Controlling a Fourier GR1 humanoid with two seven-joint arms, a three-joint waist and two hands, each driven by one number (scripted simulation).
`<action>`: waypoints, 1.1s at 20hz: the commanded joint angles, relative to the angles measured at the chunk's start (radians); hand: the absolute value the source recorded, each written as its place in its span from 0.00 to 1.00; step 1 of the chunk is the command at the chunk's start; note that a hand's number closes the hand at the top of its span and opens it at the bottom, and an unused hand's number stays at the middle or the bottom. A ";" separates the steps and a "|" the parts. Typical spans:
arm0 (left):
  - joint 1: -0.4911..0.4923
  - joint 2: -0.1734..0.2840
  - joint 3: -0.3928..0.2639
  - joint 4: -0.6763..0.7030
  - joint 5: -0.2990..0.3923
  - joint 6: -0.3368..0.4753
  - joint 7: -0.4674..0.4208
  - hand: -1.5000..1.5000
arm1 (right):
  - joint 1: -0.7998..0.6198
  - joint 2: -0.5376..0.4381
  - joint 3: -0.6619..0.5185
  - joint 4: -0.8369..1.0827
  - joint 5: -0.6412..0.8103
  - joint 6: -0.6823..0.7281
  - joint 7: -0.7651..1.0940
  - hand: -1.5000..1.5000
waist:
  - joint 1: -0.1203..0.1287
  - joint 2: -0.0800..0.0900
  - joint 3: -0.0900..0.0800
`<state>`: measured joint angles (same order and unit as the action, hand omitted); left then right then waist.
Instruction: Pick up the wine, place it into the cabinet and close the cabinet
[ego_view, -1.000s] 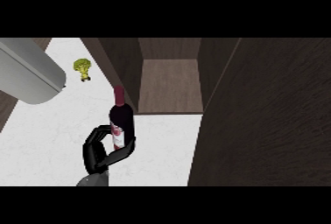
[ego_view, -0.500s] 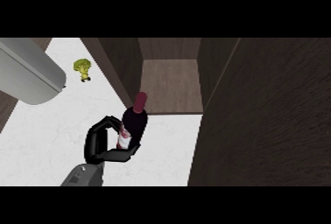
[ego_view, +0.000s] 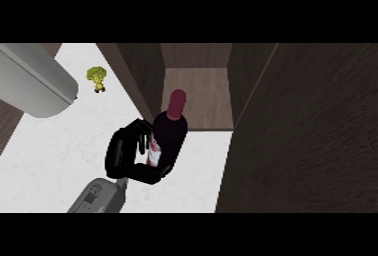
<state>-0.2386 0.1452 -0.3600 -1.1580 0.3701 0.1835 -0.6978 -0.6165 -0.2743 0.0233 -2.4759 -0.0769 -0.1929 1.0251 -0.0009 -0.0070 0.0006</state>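
The wine (ego_view: 170, 131) has travelled right and a little forward over the last second, and its red neck now overlaps the open mouth of the cabinet (ego_view: 193, 95), so the carry looks nearly done and the placing comes next. The one hand in view (ego_view: 131, 159), seemingly the left, is curled round the bottle's lower body, fingers wrapping its left side. The bottle is above the white tabletop (ego_view: 52, 150), leaning slightly toward the opening. The cabinet door (ego_view: 303, 135) stands open at right.
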 joint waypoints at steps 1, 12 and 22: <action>0.015 0.020 -0.028 -0.217 0.011 0.024 0.167 1.00 | 0.001 -0.003 0.014 -0.116 -0.031 -0.030 0.133 0.00 | 0.003 -0.004 0.000; -0.209 -0.102 -0.044 -0.368 -0.089 0.268 0.556 1.00 | 0.046 0.018 -0.044 -0.041 -0.104 0.018 0.009 0.00 | -0.006 0.005 0.000; -0.388 -0.144 0.033 -0.245 -0.136 0.346 0.649 1.00 | 0.031 0.001 -0.039 -0.140 -0.090 0.000 0.108 0.00 | -0.013 0.003 -0.001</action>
<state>-0.5959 0.0151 -0.3296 -1.4403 0.2591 0.5023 -0.0528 -0.5927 -0.2771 -0.0325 -2.4716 -0.1150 -0.1634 1.0161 -0.0128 -0.0029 0.0005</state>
